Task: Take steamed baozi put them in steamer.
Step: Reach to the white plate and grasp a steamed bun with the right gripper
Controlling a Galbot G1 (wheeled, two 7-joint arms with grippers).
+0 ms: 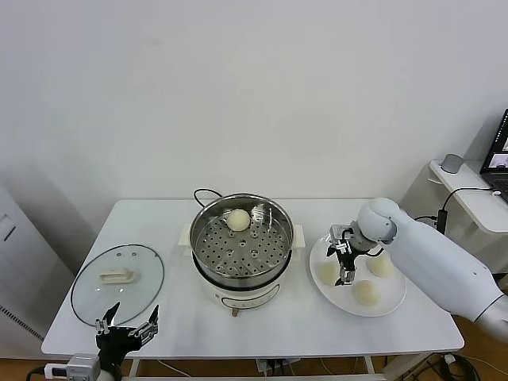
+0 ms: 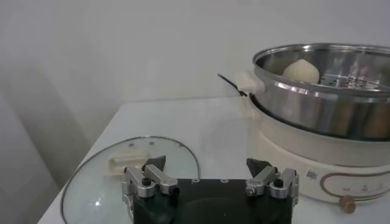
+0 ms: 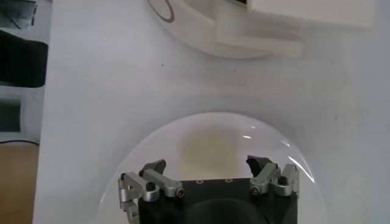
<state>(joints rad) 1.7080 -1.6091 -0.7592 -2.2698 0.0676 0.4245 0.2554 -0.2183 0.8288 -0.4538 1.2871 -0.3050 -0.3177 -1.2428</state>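
Your right tool [image 1: 343, 255] hangs over the white plate [image 1: 394, 302] with its fingers spread wide and nothing between them, a stance that suits dropping onto a bun rather than carrying one. In its wrist view a pale bun [image 3: 210, 148] sits on the plate just ahead of the open fingers. You have three steamed baozi [image 1: 367, 292] on that plate, close around the tool, so I judge one of them is the next pick.

The steamer [image 1: 200, 230] stands mid-desk [image 1: 159, 218] on its white cooker base, with one bun [image 1: 237, 220] already resting on the perforated floor near the far wall.

Your left tool [image 1: 127, 326] waits at the desk's near edge, also spread and empty, just beside the glass lid [image 1: 87, 290], which lies flat well clear of the steamer.
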